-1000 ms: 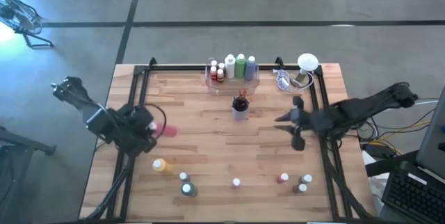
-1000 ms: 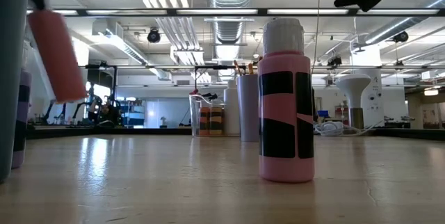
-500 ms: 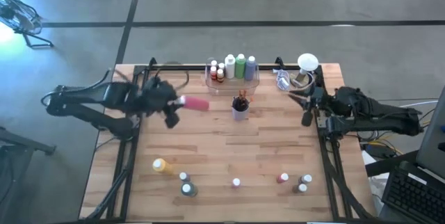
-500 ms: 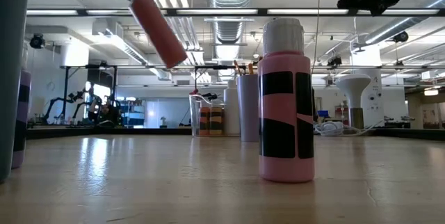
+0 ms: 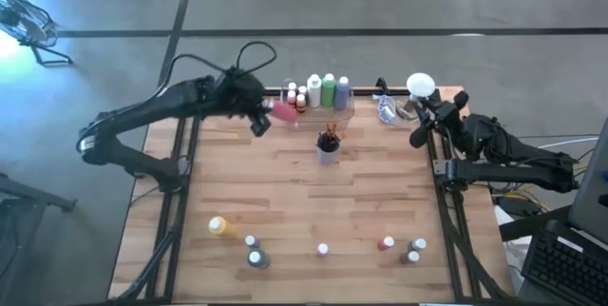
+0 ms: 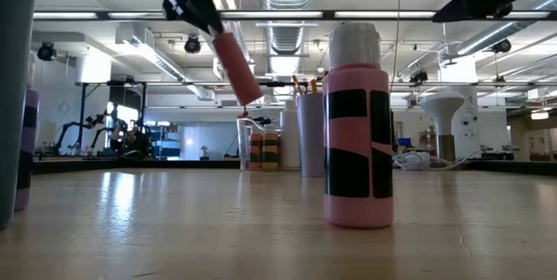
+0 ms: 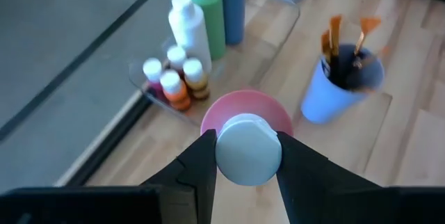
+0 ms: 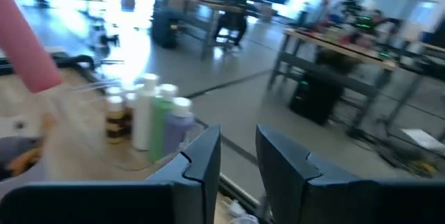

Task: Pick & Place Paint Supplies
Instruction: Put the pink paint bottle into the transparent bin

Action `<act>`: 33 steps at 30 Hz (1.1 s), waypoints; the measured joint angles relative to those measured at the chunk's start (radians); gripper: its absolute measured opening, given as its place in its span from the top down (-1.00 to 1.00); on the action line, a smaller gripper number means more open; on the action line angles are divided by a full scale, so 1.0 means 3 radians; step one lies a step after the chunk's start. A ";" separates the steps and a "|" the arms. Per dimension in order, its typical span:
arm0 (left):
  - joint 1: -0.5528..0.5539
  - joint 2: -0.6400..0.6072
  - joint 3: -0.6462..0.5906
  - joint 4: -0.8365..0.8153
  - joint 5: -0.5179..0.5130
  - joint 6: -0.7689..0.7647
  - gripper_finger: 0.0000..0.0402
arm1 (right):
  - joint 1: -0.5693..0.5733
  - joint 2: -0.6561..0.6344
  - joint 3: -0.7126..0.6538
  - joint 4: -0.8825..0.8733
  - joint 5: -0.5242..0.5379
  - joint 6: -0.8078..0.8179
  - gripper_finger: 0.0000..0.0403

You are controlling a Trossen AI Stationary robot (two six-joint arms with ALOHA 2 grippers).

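Now my left gripper (image 7: pixel 240 156) pinches the pink bottle (image 5: pixel 283 112) by its white cap, held in the air beside the clear tray (image 5: pixel 347 108). I should lower it upright into the free space just ahead, clear of the small bottles (image 7: pixel 174 78) beyond. It is smooth pink plastic. My right gripper (image 8: pixel 236 161) waits empty, slightly parted, at the far right edge.
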 joint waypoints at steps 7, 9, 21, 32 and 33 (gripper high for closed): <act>0.0112 0.0648 0.0832 -0.0176 0.0134 0.0264 0.37 | 0.0003 0.0003 0.0000 -0.0004 0.0106 0.0032 0.44; 0.0155 0.0848 0.1060 -0.0374 0.0139 0.0268 0.37 | 0.0003 0.0003 0.0000 -0.0006 0.0106 0.0041 0.42; 0.0485 0.1670 0.1727 -0.0824 0.0050 0.0422 0.37 | 0.0003 0.0003 -0.0041 -0.0015 0.0105 0.0065 0.29; 0.0571 0.1892 0.1888 -0.1159 0.0315 0.0449 0.37 | 0.0003 0.0005 -0.0084 -0.0014 0.0103 0.0062 0.19; 0.0578 0.1892 0.1888 -0.1167 0.0352 0.0451 0.37 | 0.0003 0.0005 -0.0084 -0.0014 0.0104 0.0055 0.19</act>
